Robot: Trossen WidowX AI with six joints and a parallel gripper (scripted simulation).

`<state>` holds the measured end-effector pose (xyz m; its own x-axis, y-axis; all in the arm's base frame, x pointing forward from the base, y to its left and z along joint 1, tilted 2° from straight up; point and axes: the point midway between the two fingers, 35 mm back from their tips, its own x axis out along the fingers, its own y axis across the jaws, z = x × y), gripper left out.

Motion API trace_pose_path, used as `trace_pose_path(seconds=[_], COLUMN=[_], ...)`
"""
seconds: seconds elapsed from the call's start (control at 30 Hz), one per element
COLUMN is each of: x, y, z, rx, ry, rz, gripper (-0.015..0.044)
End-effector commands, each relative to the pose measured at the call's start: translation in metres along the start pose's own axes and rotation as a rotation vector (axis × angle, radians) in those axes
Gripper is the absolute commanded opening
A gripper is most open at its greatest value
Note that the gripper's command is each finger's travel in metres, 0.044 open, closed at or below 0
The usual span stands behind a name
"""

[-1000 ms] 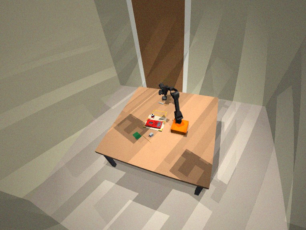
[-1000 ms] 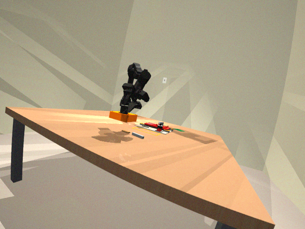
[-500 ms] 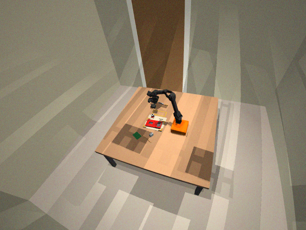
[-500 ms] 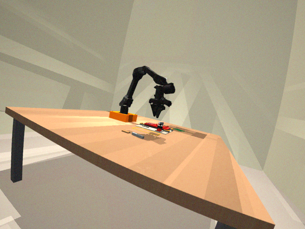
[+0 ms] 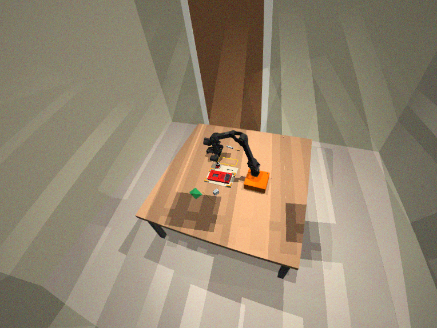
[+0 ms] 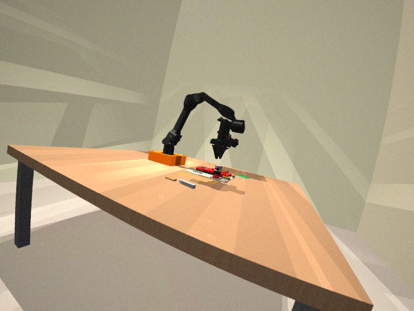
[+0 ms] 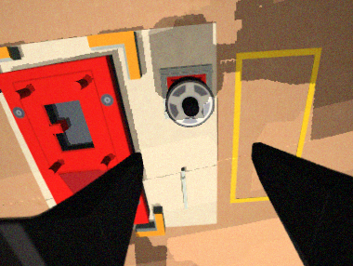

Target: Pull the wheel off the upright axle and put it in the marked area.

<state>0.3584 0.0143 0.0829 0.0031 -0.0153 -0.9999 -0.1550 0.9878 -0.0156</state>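
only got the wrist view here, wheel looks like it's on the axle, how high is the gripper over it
Observer: The gripper hangs well above the wheel, touching nothing, in the exterior view.
Operator: anything loose near the marked area
Observer: Yes, a grey bar and a small brown piece lie on the table just outside the yellow outline.
Operator: what else is past the board
Observer: A green tile and a small grey cube lie beyond the board's far end, away from the wheel.
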Motion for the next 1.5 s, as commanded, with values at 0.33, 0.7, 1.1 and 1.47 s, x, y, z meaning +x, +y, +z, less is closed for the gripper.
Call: trace_pose_path(seconds=[0.33,0.7,1.1,1.47], x=[0.047,0.072,0.072,0.068], y=[-0.002,-0.001,-0.001,-0.001], z=[0.012,0.009,0.009,0.009], rx=[0.009,0.005,0.005,0.005], ry=[-0.005,0.005,0.005,0.004], rz=[0.004,0.002,0.002,0.002], gripper=[0.03,0.0221,0.0063,0.0])
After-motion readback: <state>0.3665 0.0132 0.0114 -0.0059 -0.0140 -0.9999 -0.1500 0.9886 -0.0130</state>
